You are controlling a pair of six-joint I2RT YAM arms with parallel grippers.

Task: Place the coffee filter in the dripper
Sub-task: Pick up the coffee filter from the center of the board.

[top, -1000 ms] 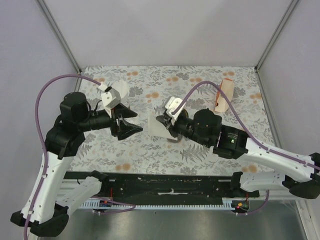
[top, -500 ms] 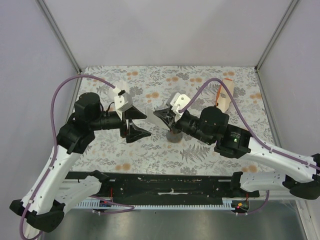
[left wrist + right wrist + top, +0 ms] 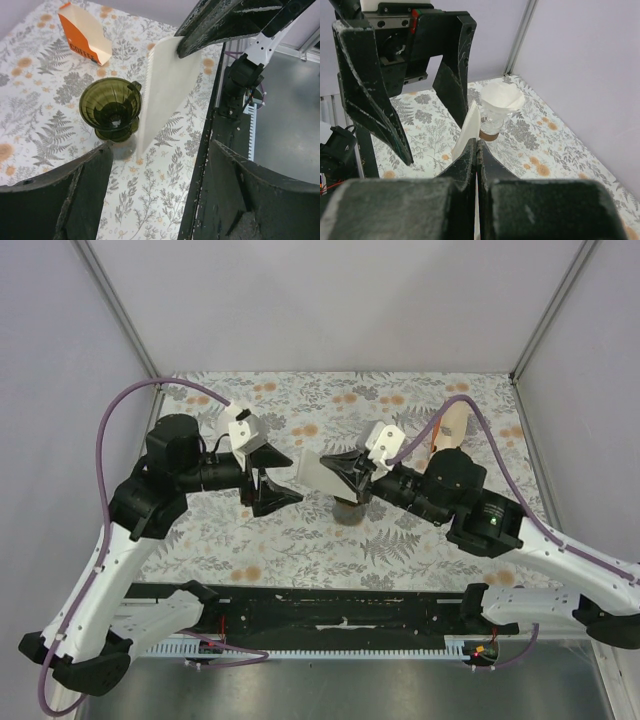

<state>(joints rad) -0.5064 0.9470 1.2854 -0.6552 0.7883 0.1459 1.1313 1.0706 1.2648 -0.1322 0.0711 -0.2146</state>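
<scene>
Just changed: The left gripper [image 3: 282,480] has swung in toward the middle of the table and spread its jaws wider than a second ago. The right gripper [image 3: 342,472] has risen and drawn back a little, taking the coffee filter [image 3: 320,472] up with it.
What that means: My guess is the paper is being offered to the left arm, for a handover or to be pulled open. It still has to go into the dripper [image 3: 348,513].
Right pincer: Clamped fully shut on one edge of the filter.
Left pincer: Wide open with nothing in it. It sits at the filter's 9 o'clock, close but not touching.
Filter: In the air, still flat rather than opened into a cone.
Dripper: Upright on the floral table [image 3: 250,550], empty, just at the filter's 6 o'clock from overhead.
Left arm: Elbow out to the side, forearm reaching level toward 3 o'clock.
Right arm: Forearm runs from 4 o'clock up toward 10 o'clock, wrist above the dripper.
Elsewhere: The peach packet [image 3: 447,430] lies at the dripper's 2 o'clock, well apart. A glass jar [image 3: 495,117] stands at the back.
</scene>
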